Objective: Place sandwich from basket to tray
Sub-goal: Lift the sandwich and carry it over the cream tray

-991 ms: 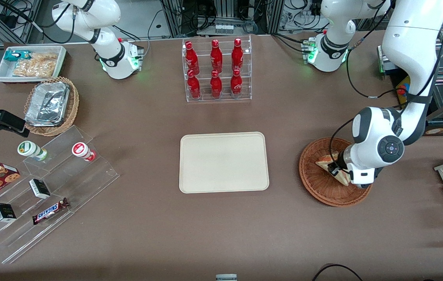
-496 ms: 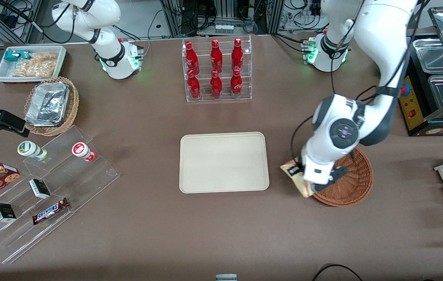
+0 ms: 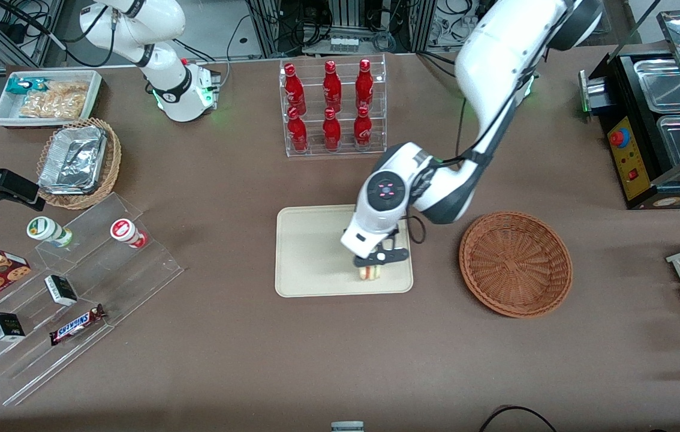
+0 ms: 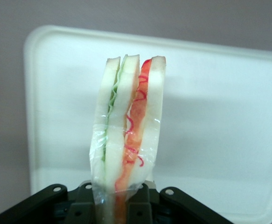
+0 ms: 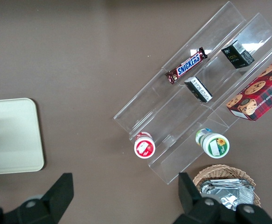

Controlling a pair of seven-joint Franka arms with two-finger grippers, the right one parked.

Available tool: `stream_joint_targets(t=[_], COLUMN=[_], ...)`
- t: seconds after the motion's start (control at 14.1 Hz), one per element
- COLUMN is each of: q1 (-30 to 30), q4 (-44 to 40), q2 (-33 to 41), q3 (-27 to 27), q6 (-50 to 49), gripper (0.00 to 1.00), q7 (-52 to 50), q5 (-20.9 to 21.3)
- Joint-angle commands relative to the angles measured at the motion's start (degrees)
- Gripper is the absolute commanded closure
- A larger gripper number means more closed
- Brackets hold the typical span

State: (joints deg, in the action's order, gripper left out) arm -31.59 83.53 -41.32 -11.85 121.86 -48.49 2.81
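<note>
Black two-finger gripper (image 3: 372,268) of the left arm hangs over the flat cream-beige rectangular tray (image 3: 316,252), its jaws closed on the triangular white-bread sandwich (image 4: 126,135) (red and green filling, clear wrap). The sandwich is above the tray's half nearest the round reddish-brown wicker basket (image 3: 515,263), which lies toward the working arm's end.
</note>
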Motion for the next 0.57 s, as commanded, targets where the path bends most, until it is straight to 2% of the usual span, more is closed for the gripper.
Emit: stream_joint_targets(t=[0.0, 0.14, 0.35, 0.42, 0.5], q1=[-2.5, -3.2, -3.4, -3.4, -3.4], q4=[-3.5, -6.0, -8.9, -9.3, -9.3], q2=[-2.6, -4.8, -6.7, -6.8, -6.8], q3=[0.8, 0.8, 0.9, 0.9, 1.0], q6=[-0.9, -0.9, -1.0, -0.9, -0.9], gripper=[0.86, 0.80, 0.53, 0.36, 0.13], q7=[0.5, -0.3, -0.9, -1.9, -2.1], q5=[1.4, 1.5, 1.5, 1.5, 1.5])
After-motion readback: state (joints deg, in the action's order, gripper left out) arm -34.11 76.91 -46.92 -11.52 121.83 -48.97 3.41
